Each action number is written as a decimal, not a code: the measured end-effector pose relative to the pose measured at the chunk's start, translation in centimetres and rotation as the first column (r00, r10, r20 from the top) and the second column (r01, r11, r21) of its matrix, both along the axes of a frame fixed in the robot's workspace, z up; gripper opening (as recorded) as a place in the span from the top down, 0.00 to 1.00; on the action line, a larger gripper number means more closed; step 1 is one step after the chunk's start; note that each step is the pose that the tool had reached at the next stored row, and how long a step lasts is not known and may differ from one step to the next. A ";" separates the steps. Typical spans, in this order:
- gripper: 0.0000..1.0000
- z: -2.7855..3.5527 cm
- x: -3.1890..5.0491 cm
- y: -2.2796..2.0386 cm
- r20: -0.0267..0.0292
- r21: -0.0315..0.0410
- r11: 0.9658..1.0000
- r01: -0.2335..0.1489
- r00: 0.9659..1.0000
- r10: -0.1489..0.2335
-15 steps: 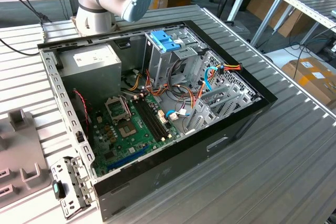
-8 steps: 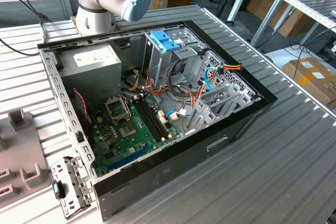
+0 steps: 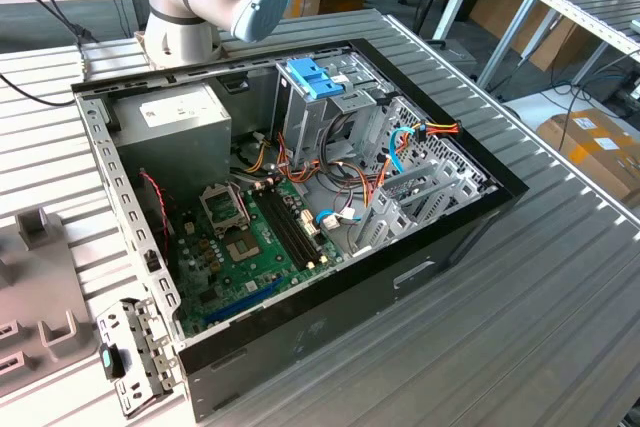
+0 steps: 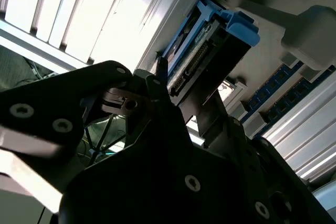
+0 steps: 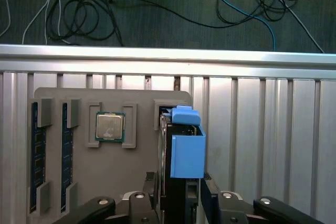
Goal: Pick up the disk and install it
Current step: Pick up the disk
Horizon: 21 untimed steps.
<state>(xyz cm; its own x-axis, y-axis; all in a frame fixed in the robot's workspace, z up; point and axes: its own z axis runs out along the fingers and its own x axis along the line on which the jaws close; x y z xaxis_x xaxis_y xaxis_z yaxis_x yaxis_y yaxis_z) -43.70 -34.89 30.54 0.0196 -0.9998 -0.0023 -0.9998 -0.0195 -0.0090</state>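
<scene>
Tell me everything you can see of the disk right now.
The disk is a flat dark metal drive with bright blue plastic rails on its sides. It stands on edge in a slot of the grey holder tray. The second wrist view shows a row of connector pins along one end. The gripper straddles it; whether it is clamped I cannot tell.
</scene>
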 end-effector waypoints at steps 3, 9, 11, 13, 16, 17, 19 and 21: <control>0.65 0.00 0.00 0.00 0.000 0.000 1.000 0.000 1.000 0.000; 0.65 0.00 0.00 0.00 0.000 0.001 1.000 0.000 1.000 0.000; 0.65 0.00 0.00 0.00 0.000 0.001 1.000 0.000 1.000 0.000; 0.65 0.00 0.00 0.00 0.000 0.001 1.000 0.000 1.000 0.000; 0.65 0.00 0.00 0.00 0.000 0.002 1.000 0.006 1.000 -0.006; 0.65 0.00 0.00 0.00 0.000 0.001 1.000 0.006 1.000 -0.006; 0.65 0.00 0.00 0.00 0.000 0.001 1.000 0.007 1.000 -0.007; 0.65 0.00 0.00 0.00 0.000 0.001 1.000 0.007 1.000 -0.007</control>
